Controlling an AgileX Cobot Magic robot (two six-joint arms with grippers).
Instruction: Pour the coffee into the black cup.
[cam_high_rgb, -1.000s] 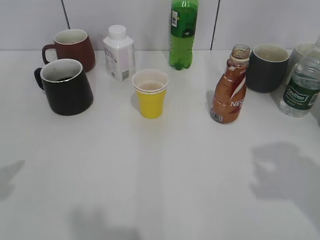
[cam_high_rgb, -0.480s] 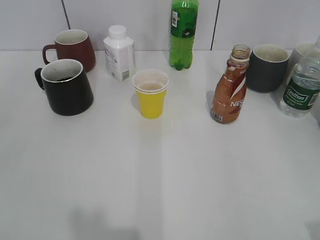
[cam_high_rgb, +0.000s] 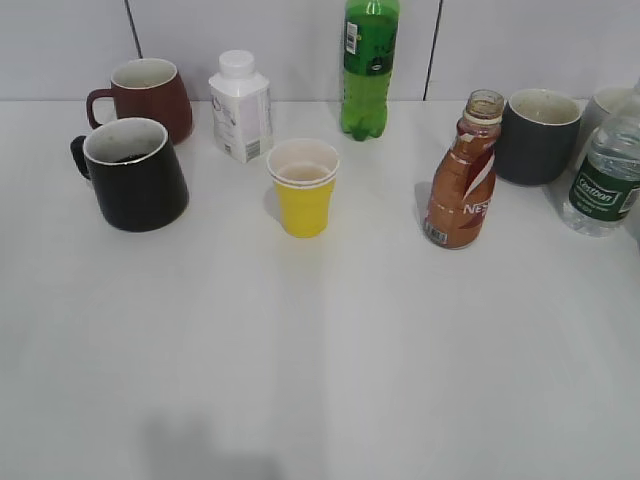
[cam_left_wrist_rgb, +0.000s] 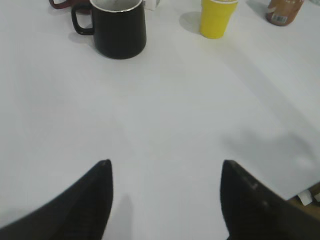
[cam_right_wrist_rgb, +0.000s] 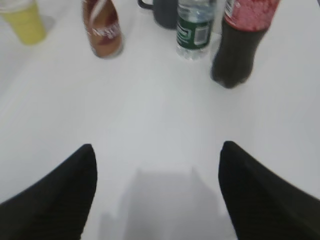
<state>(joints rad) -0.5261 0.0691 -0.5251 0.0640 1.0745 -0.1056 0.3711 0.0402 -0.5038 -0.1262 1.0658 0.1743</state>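
Note:
The coffee bottle (cam_high_rgb: 460, 180), brown with a white swoosh label and no cap, stands upright at the right of the white table; it also shows in the right wrist view (cam_right_wrist_rgb: 102, 27) and the left wrist view (cam_left_wrist_rgb: 284, 11). The black cup (cam_high_rgb: 135, 175) stands at the left with its handle to the left, and shows in the left wrist view (cam_left_wrist_rgb: 119, 29). My left gripper (cam_left_wrist_rgb: 166, 167) is open and empty over bare table, well short of the cup. My right gripper (cam_right_wrist_rgb: 156, 150) is open and empty, well short of the bottle. Neither gripper shows in the exterior view.
A yellow cup (cam_high_rgb: 303, 187) stands mid-table. At the back are a maroon mug (cam_high_rgb: 148, 95), a white carton-like bottle (cam_high_rgb: 240, 105), a tall green bottle (cam_high_rgb: 369, 68), a dark grey mug (cam_high_rgb: 537, 135) and a water bottle (cam_high_rgb: 603, 180). A dark soda bottle (cam_right_wrist_rgb: 243, 42) stands at the right.
The arm shadows on the table at the right and far left have gone from the exterior view. The cups and bottles have not moved.

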